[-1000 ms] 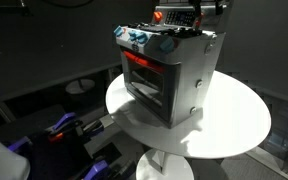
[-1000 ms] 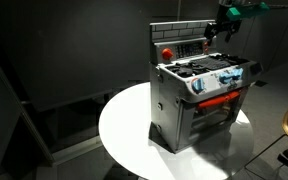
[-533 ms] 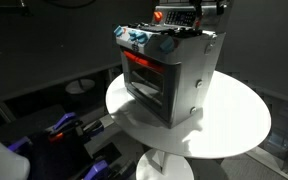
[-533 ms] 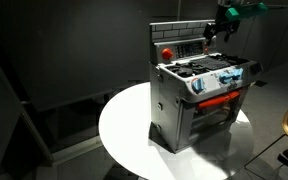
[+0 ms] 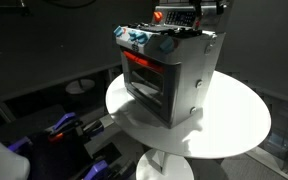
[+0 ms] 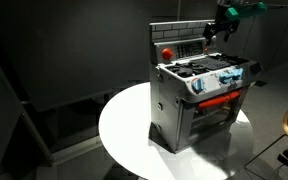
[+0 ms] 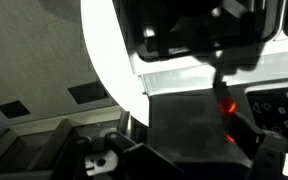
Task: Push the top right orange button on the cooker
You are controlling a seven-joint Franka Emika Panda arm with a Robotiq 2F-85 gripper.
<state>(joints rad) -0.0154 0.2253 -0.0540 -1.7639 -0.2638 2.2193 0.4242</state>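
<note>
Button's place: the top right orange button (image 7: pixel 225 104) sits in the upper right corner of the dark back panel (image 6: pixel 179 42) of the cooker (image 6: pixel 174 105), which stands on the round white worktop (image 6: pixel 124 130).
Bearing from claw: the claw (image 6: pixel 215 33) hangs right at that corner, with the button just ahead of its tip. Only a short push into the panel looks to be needed.
Seen from the wrist: an orange-red glow shows just past a dark fingertip. I take it for the button, though the picture is dim and blurred.
Contact: I cannot tell whether the tip is touching it or just short of it.
Arm pose: it comes in high from behind and beside the cooker, with the wrist tipped down toward the panel.
Claw state: it carries nothing, and I cannot tell how far apart the jaws are.
Nearby decoy: the left-end red button (image 6: pixel 167 51) lies well apart from the claw.
</note>
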